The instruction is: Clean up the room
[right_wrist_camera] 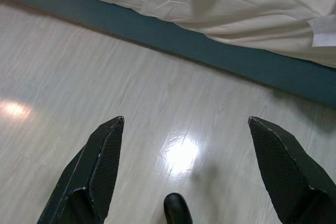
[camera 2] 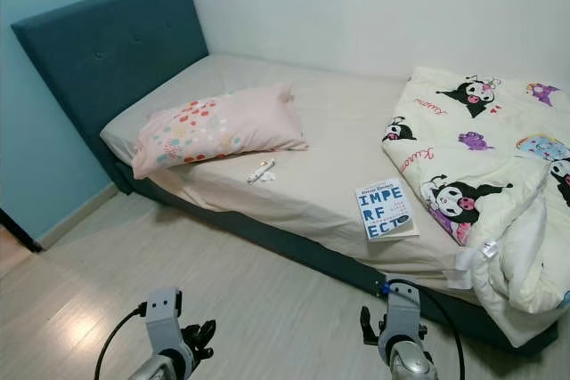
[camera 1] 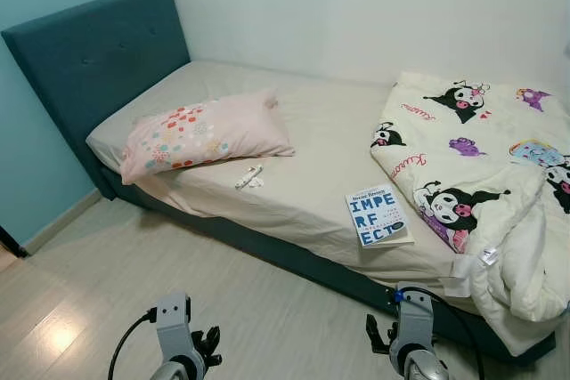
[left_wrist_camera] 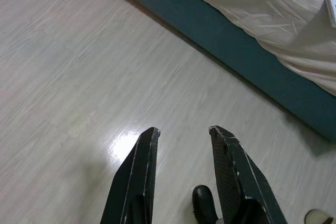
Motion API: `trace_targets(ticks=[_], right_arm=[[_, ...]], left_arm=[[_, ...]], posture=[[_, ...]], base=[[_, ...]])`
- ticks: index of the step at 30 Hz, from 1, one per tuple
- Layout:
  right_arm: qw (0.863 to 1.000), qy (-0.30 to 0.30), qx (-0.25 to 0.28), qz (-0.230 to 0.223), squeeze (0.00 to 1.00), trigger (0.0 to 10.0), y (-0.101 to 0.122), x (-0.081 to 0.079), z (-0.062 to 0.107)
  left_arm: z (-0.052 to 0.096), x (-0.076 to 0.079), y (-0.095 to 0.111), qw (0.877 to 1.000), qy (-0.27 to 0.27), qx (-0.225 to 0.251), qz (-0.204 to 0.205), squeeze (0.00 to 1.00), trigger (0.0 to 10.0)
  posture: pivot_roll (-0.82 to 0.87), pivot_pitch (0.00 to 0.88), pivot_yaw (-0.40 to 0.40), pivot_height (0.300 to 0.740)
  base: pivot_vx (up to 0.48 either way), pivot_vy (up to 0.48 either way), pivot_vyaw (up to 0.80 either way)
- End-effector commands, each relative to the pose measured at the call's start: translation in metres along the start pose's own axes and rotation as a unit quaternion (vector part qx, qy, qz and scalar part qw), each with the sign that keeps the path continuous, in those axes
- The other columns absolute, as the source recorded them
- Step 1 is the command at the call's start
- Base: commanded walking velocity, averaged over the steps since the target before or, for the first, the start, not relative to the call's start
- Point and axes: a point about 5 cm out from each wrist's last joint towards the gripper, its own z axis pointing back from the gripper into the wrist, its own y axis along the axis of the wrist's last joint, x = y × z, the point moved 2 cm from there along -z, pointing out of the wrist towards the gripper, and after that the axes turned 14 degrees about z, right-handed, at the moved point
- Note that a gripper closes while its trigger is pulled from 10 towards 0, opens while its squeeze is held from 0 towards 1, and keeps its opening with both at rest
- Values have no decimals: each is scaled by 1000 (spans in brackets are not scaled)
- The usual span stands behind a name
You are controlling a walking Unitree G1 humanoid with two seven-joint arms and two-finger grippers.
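Left hand point(left_wrist_camera: 182, 132) parted above floor point(left_wrist_camera: 68, 66); bed point(left_wrist_camera: 247, 45) beyond.

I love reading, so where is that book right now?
The book lies on the bed near its front edge, between the crumpled duvet and the pink pillow.

The bed point(camera 1: 303, 157) is viewed downward from head height by both eye views. The pale floor point(left_wrist_camera: 79, 66) and bed base point(right_wrist_camera: 210, 51) are viewed closely by both wrist views.

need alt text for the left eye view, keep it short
A bed with a teal headboard holds a pink dotted pillow, a small white tube, a book and a crumpled cartoon duvet. Both robot arms hang low over the pale wood floor.
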Motion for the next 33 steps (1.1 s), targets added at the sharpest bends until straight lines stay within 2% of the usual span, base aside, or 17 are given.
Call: trace_targets(ticks=[1,33], right_arm=[[1000,6,-11,-6,63,10000,-5,-4,1],[1000,5,-8,-6,51,10000,-3,-3,0]], left_arm=[[2,-5,0,1000,6,-1,-2,224,10000],[0,-3,2,1000,3,-3,-3,227,10000]], posture=[[-160,47,36,740],[-161,39,38,740]], base=[[0,0,0],[0,0,0]])
